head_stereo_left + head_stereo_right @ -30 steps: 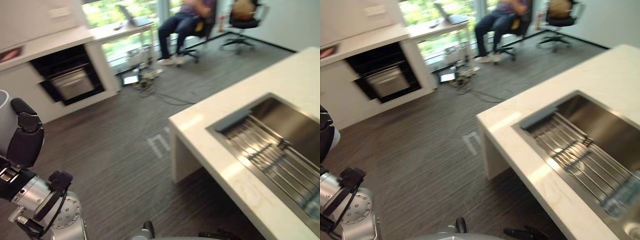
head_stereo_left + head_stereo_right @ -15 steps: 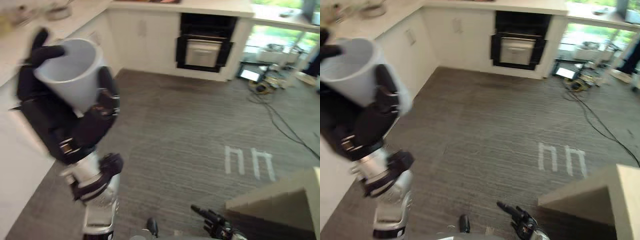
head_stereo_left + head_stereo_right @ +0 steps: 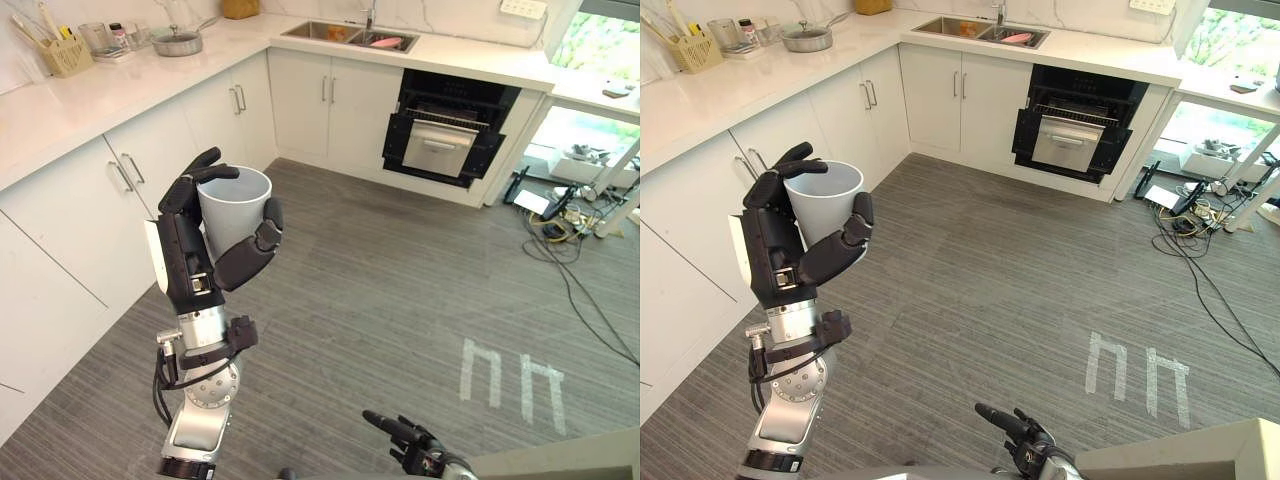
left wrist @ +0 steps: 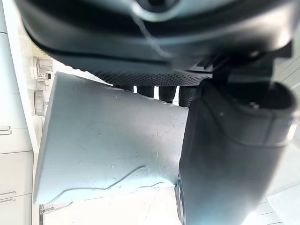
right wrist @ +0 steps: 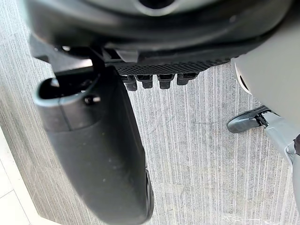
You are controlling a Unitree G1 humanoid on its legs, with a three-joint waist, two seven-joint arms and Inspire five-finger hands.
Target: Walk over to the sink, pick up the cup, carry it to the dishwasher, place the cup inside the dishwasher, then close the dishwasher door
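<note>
Cup (image 3: 235, 205): white, upright, mouth up, carried in the air in front of the white cabinets (image 3: 130, 175), above the worktop's height and resting on nothing.
Left hand (image 3: 185, 262): wrapped round the cup, with the fingers over the far side and rim and the thumb pressed on the near wall. The left wrist view shows the same clasp. The level hold likely guards against tipping while walking.
Right hand (image 3: 415, 450): low at the bottom of the eye views over the grey floor, fingers loose and holding nothing. It looks free for the door later.
Sink (image 3: 350, 33): set in the far run of the worktop, close to its back edge and well apart from the cup.
Pot (image 3: 180, 42): near the worktop's inner corner, with a utensil basket (image 3: 62, 52) further along the left run.
Dishwasher (image 3: 450, 135): I take the dark built-in unit under the far worktop's right end for it. I cannot tell how its door stands.
Stage: by my reading the carry is under way. Placing the cup and closing the door are not yet done.
Risk: the rim could brush a cabinet handle when lowered.
</note>
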